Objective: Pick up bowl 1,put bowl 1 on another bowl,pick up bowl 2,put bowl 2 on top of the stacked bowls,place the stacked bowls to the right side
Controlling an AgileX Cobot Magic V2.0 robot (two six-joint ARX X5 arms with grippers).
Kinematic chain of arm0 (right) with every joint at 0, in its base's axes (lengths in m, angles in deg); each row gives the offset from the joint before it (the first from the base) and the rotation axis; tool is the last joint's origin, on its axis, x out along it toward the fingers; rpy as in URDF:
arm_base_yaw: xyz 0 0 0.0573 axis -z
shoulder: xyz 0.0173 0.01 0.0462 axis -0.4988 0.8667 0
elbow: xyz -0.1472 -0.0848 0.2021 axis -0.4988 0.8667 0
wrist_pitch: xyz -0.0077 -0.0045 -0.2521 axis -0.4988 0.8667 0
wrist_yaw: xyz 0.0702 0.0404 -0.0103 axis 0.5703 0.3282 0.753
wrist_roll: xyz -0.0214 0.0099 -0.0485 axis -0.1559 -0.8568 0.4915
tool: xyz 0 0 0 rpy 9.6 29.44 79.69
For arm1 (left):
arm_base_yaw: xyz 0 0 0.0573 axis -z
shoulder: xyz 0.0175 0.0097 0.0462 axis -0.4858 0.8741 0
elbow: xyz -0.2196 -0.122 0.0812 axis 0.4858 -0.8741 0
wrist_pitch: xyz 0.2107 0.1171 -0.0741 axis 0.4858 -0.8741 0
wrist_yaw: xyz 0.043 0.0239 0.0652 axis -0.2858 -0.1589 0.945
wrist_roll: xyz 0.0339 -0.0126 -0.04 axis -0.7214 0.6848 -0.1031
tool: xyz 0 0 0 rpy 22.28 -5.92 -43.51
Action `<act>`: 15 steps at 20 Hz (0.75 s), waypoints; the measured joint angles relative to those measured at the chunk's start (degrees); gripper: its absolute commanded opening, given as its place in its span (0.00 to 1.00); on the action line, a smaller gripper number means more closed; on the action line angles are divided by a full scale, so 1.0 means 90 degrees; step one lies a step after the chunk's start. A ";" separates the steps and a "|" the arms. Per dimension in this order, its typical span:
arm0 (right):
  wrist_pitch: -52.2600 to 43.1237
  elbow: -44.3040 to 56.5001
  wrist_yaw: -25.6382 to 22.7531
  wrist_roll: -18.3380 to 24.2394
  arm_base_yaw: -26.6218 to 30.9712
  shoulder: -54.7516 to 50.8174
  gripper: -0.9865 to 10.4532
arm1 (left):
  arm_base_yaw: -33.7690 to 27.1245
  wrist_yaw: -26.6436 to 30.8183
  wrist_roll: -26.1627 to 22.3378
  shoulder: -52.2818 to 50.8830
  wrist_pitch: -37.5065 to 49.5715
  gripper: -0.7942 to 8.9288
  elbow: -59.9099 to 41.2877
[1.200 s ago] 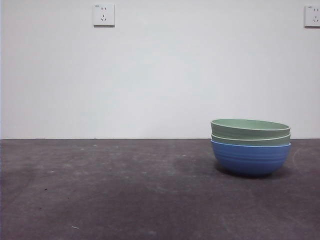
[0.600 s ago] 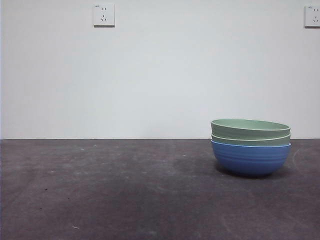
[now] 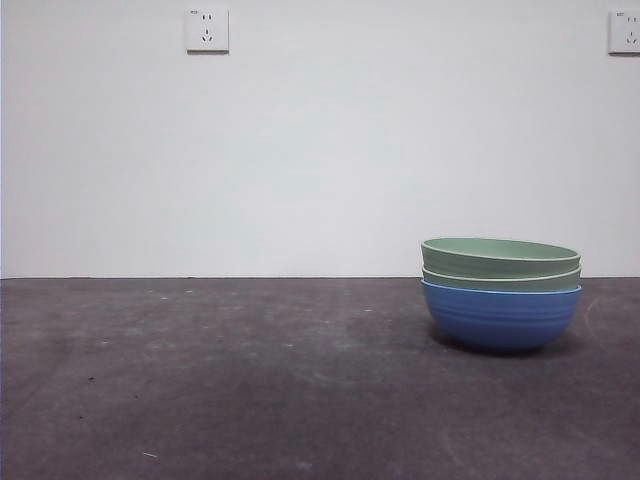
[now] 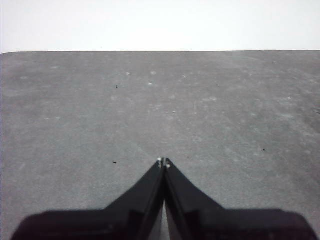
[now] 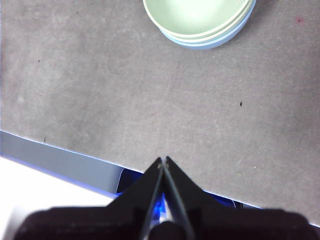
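Observation:
The stacked bowls stand on the right part of the dark table: a blue ribbed bowl at the bottom, a pale green bowl nested in it, and a second pale green bowl on top. In the right wrist view the same stack lies well ahead of my right gripper, which is shut on nothing and hovers near the table's edge. My left gripper is shut too, over bare table, with no bowl in its view. Neither arm shows in the front view.
A white wall with two sockets rises behind the table. The table's edge runs under my right gripper, with a white surface beyond it.

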 measured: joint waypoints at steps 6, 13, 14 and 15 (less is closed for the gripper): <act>0.0000 0.0000 0.0000 0.0000 0.0000 0.0000 0.09 | 0.0000 0.0000 0.0046 0.0000 0.0000 0.08 0.0000; -0.0192 0.0000 -0.0345 0.0032 0.0019 -0.0019 0.09 | 0.0000 0.0000 0.0046 0.0000 0.0000 0.08 0.0000; -0.0250 0.0000 -0.0520 0.0053 0.0102 -0.0097 0.09 | 0.0000 0.0000 0.0046 0.0000 0.0000 0.08 0.0000; -0.0253 0.0000 -0.0646 0.0073 0.0233 -0.0238 0.09 | 0.0000 0.0000 0.0046 0.0000 0.0000 0.08 0.0000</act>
